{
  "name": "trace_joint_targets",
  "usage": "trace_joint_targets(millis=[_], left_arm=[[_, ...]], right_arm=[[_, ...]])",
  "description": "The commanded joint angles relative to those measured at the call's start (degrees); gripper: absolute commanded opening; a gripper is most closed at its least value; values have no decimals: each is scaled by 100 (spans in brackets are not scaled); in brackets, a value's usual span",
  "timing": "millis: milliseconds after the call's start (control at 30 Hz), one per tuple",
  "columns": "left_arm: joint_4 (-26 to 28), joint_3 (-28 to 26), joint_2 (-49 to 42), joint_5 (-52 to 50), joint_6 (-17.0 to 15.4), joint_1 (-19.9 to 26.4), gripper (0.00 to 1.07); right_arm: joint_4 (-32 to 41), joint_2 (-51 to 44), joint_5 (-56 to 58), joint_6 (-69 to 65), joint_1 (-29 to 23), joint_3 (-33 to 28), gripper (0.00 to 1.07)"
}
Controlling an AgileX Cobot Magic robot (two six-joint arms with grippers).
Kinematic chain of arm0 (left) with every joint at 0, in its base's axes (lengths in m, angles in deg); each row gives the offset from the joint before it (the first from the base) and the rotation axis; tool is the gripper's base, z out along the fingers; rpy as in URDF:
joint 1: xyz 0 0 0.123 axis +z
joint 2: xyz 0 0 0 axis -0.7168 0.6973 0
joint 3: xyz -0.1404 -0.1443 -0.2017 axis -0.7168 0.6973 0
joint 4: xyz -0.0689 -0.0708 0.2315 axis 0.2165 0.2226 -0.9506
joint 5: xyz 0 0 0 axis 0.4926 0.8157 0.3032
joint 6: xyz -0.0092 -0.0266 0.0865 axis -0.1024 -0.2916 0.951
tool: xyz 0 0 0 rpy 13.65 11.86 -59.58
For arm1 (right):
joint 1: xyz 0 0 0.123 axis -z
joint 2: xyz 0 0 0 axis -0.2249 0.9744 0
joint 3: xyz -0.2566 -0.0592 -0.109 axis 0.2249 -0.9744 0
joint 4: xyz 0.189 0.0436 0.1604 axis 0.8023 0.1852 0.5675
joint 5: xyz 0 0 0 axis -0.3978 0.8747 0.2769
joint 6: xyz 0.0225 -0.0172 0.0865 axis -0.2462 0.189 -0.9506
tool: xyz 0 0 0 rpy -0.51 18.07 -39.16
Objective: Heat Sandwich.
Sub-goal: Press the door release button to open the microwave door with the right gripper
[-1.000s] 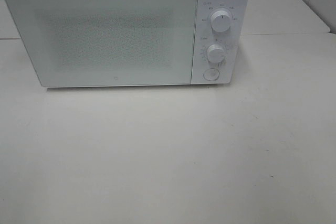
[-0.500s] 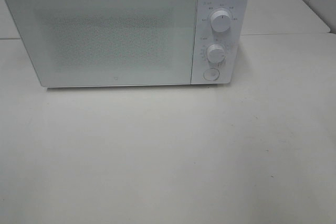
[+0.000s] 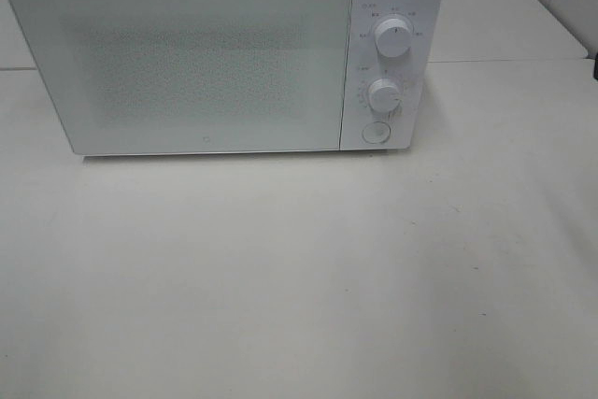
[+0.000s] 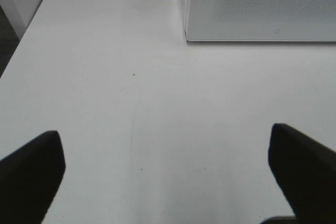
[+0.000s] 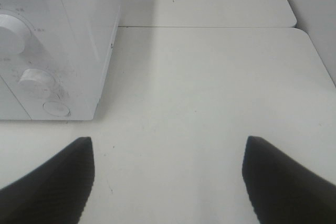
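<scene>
Glossy white microwave (image 3: 206,53), matt table (image 3: 299,277)

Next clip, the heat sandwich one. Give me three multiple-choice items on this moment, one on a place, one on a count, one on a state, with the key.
1. In the high view, where does the microwave's control panel sit relative to its door?
A. left of it
B. above it
C. right of it

2. How many knobs stand above the round button?
A. one
B. two
C. four

3. How is the door?
A. shut
B. swung wide open
C. taken off

Key:
1 C, the panel borders the door's right edge.
2 B, there is an upper knob and a lower knob.
3 A, the door lies flush with the front.
</scene>
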Motion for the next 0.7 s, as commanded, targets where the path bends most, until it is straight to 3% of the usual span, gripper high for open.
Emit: trace_joint_targets(millis=[33, 367, 533, 700], left_arm=[[46, 6, -103, -74, 0, -29, 98], [46, 6, -103, -74, 0, -29, 98], [46, 6, -103, -74, 0, -29, 98], [46, 6, -103, -74, 0, -29, 98]], right_arm=[[-11, 252, -550, -109, 34, 0, 76], [172, 1232, -3100, 40, 34, -779, 76], [957, 1593, -4303, 642, -17, -1175, 76], [1736, 1948, -4859, 1392, -602, -1375, 76]])
